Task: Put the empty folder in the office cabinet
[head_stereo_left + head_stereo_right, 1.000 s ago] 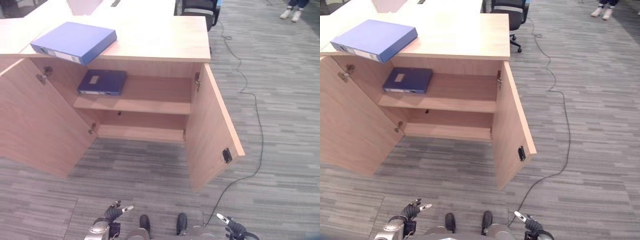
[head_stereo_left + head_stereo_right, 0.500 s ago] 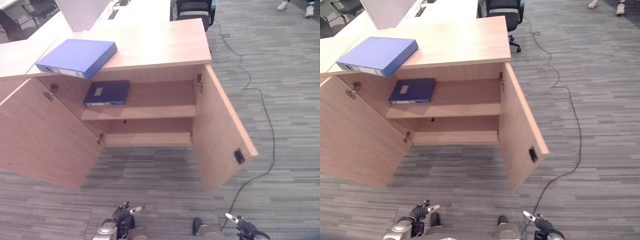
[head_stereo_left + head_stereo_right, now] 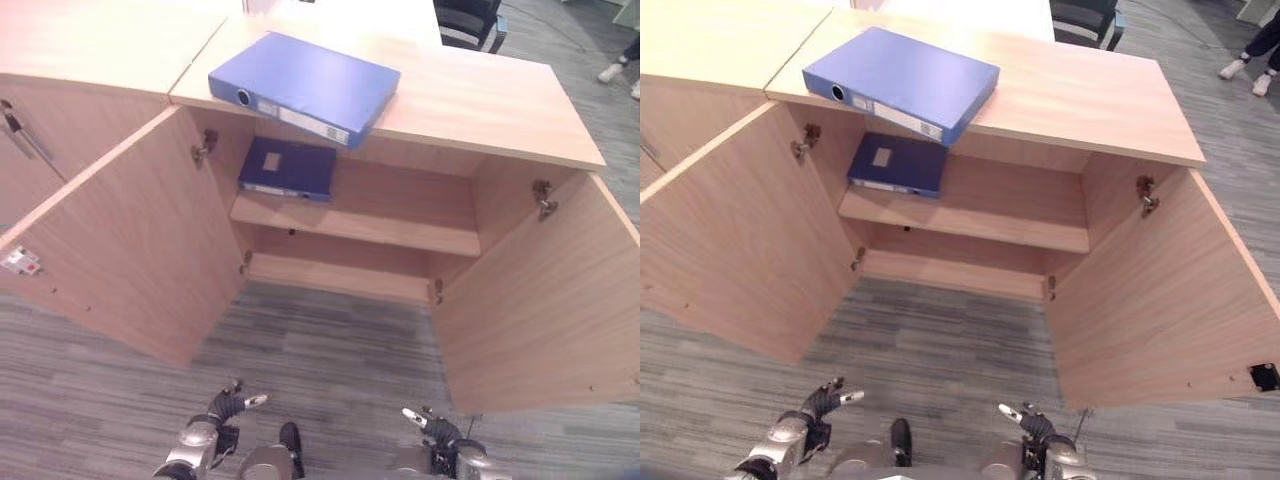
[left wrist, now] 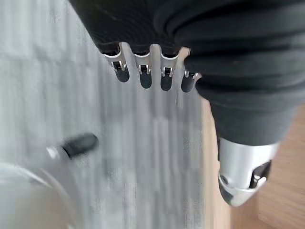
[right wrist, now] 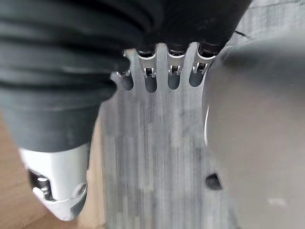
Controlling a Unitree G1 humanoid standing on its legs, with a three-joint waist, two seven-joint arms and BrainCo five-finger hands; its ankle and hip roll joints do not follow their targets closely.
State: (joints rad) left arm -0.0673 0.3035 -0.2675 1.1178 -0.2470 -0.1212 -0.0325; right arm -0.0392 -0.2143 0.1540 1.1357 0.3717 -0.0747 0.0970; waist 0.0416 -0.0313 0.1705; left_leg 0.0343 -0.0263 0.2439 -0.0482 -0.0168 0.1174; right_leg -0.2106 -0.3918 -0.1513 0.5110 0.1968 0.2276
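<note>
A large blue folder (image 3: 305, 87) lies flat on the top of the wooden cabinet (image 3: 480, 95), its labelled spine jutting a little over the front edge. A smaller dark blue folder (image 3: 288, 168) lies at the left end of the upper shelf (image 3: 400, 225) inside. Both cabinet doors stand wide. My left hand (image 3: 225, 410) and right hand (image 3: 435, 430) hang low above the carpet, well short of the cabinet. Each is open and holds nothing, as the relaxed fingers (image 4: 145, 78) and fingers (image 5: 150, 81) show in the wrist views.
The left door (image 3: 120, 240) and the right door (image 3: 550, 300) swing out towards me on either side of the opening. Another closed cabinet (image 3: 60, 90) adjoins on the left. An office chair (image 3: 465, 15) stands behind, and a person's shoes (image 3: 620, 72) show at the far right.
The camera has moved: the cabinet now sits closer and more centred, seen from further left. The folders lie where they were, and both hands still hang low and empty.
</note>
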